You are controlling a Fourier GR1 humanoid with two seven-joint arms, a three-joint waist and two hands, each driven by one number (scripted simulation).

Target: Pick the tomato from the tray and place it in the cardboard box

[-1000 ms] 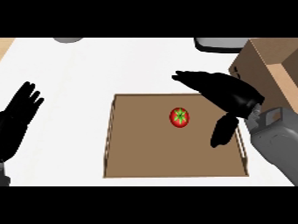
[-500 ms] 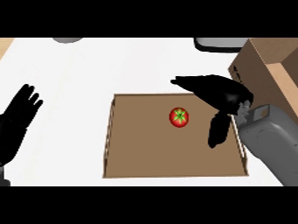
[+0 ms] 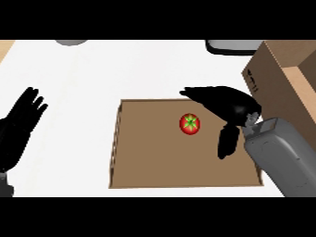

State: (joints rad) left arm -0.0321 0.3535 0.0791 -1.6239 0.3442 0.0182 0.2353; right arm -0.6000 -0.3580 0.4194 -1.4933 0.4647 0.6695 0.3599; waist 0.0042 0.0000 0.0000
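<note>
Right robot hand (image 3: 230,107) is a bit closer to the tomato (image 3: 190,123) than a second ago, fingers spread, holding nothing. Tomato hasn't budged and sits in the tray (image 3: 147,162). Probably no contact yet, height's hard to judge. Grasp next, then the cardboard box (image 3: 290,78).

No readable text anywhere; dark marks (image 3: 253,79) on the cardboard box (image 3: 278,65) side, illegible
</note>
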